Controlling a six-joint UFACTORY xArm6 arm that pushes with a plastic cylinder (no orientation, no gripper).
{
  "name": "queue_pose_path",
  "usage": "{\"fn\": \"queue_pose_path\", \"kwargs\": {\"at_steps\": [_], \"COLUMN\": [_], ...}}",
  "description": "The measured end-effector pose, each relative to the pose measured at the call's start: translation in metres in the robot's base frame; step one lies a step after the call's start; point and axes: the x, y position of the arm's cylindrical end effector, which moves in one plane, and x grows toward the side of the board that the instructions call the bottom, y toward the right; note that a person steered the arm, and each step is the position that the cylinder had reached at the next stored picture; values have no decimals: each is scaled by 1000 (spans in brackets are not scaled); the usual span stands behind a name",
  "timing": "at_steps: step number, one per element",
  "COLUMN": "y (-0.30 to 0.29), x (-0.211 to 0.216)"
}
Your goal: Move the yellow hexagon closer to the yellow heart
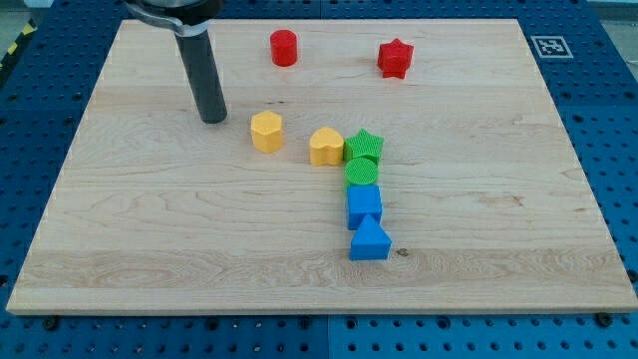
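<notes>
The yellow hexagon (266, 131) sits a little left of the board's middle. The yellow heart (325, 146) lies to its right, a short gap between them, and touches the green star (365, 146). My tip (213, 119) rests on the board to the left of the yellow hexagon and slightly above it, a small gap apart, not touching it.
Below the green star a green cylinder (362, 171), a blue cube (364, 205) and a blue triangle (370, 240) stand in a column. A red cylinder (284, 48) and a red star (395, 58) sit near the view's top. The wooden board (120, 219) lies on a blue perforated table.
</notes>
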Motion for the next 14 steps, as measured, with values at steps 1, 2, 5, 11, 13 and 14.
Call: {"fn": "queue_pose_path", "kwargs": {"at_steps": [1, 2, 5, 11, 13, 14], "y": [0, 0, 38, 76, 83, 103], "x": [8, 8, 12, 25, -4, -8]}}
